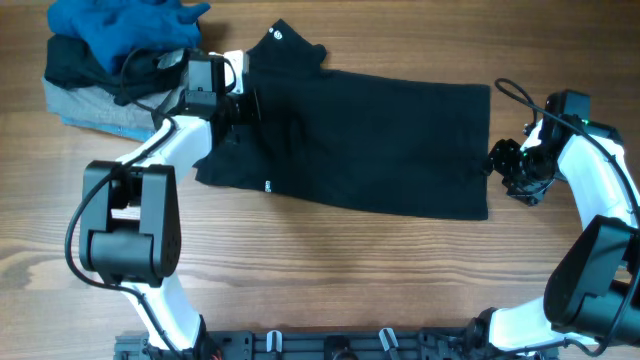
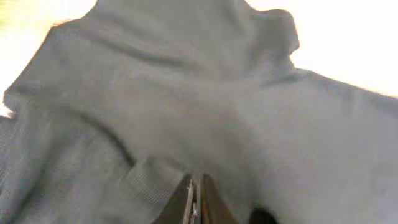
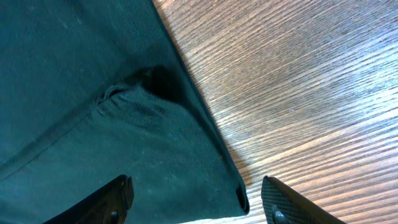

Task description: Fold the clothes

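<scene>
Broadly, the wooden table (image 1: 400,280) is spreading under and around both claws, its bare grain running out past the right claw (image 1: 503,165) on the side away from the cloth. The black garment (image 1: 370,140) is lying flat on it, stretching the whole way between the two claws, with one short end reaching the left claw (image 1: 238,100) and the other ending just at the right claw. A pile of clothes (image 1: 110,60), blue on top of black and grey, is sitting behind the left claw, on the far side from the black garment and close to the arm's wrist.

Seen from the left wrist, the left claw (image 2: 194,202) is pressing its two fingers together with only a thin line between them, and they are pinching the black garment (image 2: 205,93); a ribbed hem is bunching just beside the tips and soft folds are rising ahead of them.

Seen from the right wrist, the right claw (image 3: 198,182) is holding its fingers (image 3: 118,196) wide apart, gripping nothing. The corner of the black garment (image 3: 93,93) is lying between and ahead of them, while the table (image 3: 298,81) is showing bare ahead of the other finger
</scene>
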